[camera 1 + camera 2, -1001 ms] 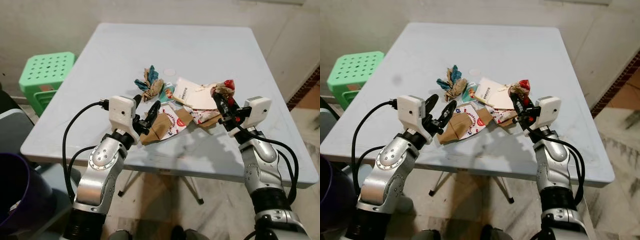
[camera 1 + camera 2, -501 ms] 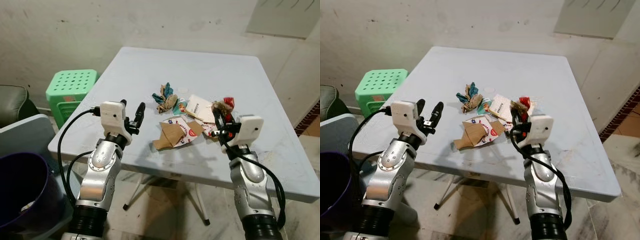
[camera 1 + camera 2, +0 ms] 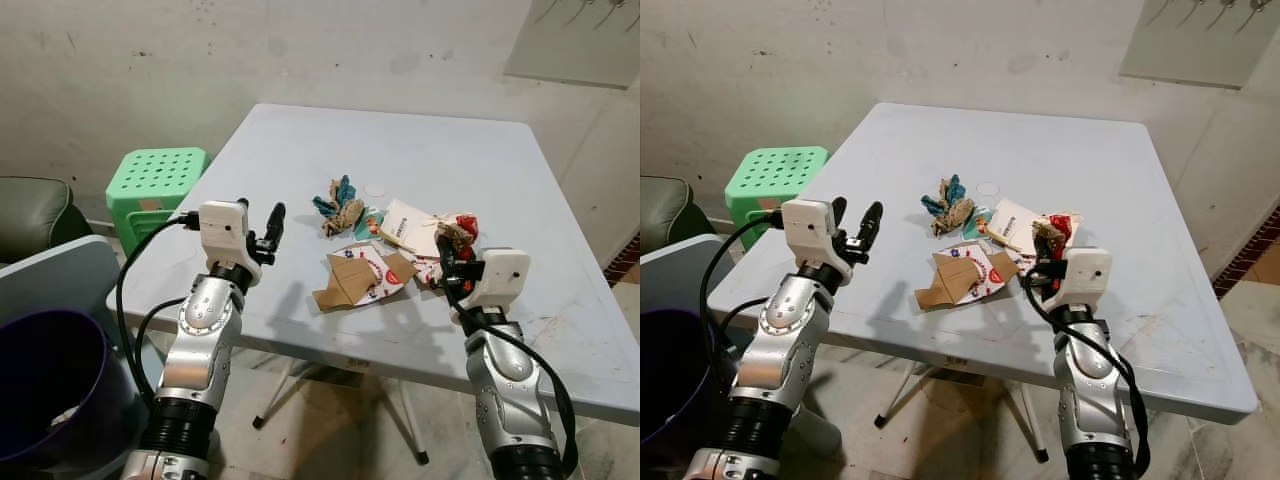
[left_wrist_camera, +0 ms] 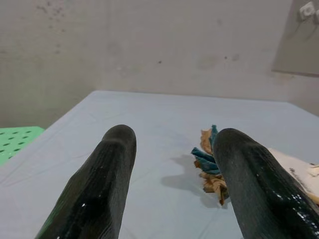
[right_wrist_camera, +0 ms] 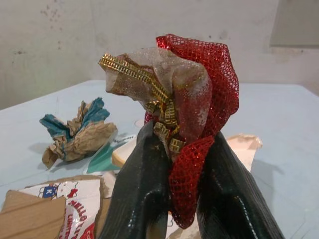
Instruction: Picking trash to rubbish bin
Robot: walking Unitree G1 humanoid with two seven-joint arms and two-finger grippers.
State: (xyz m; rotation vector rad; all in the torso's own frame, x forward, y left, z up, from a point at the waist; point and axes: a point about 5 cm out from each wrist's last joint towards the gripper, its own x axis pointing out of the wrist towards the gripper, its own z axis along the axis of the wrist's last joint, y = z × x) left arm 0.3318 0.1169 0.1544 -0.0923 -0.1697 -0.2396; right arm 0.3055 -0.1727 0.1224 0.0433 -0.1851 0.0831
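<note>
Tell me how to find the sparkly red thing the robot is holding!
Look at the pale blue table with a pile of scraps near the front. Just right of the pile, the right gripper pinches the red mesh wrapper. It alone is shiny red netting with gold trim, lifted off the table.

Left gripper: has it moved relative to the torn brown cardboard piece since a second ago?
Yes. The left gripper, jaws open, has drawn back toward the robot's left, away from the torn brown cardboard piece it nearly touched before; bare light-blue table now separates them.
</note>
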